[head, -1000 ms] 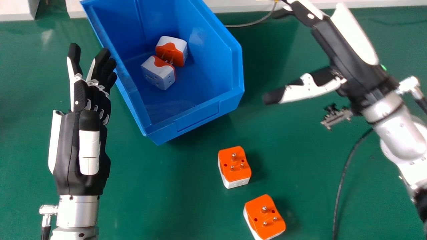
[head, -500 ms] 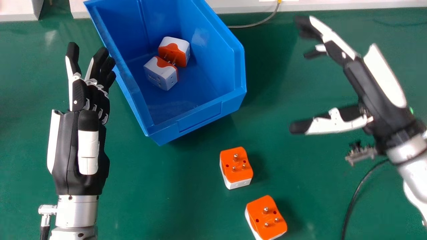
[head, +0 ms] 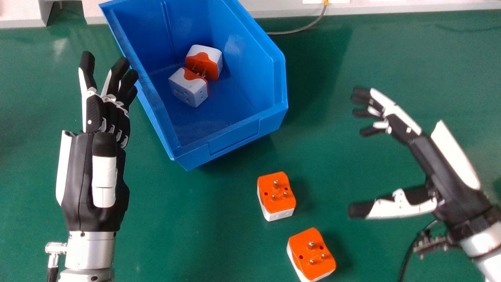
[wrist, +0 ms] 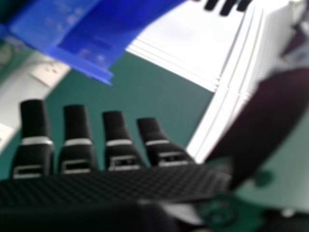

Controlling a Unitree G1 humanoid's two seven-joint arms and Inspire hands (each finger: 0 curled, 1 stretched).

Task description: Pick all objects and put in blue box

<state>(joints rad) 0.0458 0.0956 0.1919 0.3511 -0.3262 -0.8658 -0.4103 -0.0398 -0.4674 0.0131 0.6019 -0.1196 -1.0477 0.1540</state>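
My right hand point(head: 424, 156) is over the table's right side, open, its fingers and thumb apart with nothing between them. In the right hand view the same hand point(wrist: 116, 140) shows straight fingers below the blue box point(wrist: 130, 24). My left hand point(head: 94, 168) is open at the left, beside the blue box point(head: 231, 141). Inside the box two white-and-orange adapters point(head: 186, 88) point(head: 209, 58) lie together. On the table, one adapter point(head: 276, 194) stands prongs up in front of the box, and another point(head: 312, 254) is nearer, also prongs up.
A green table point(head: 195, 235) lies under everything. A grey cable point(head: 301, 29) runs behind the box to a pale ledge point(head: 372, 8) at the far edge. A black cable point(head: 407, 258) hangs by the right wrist.
The right hand has moved away from beside the box, rightward and then nearer along the table, staying open. The left hand and the adapters have stayed in place.
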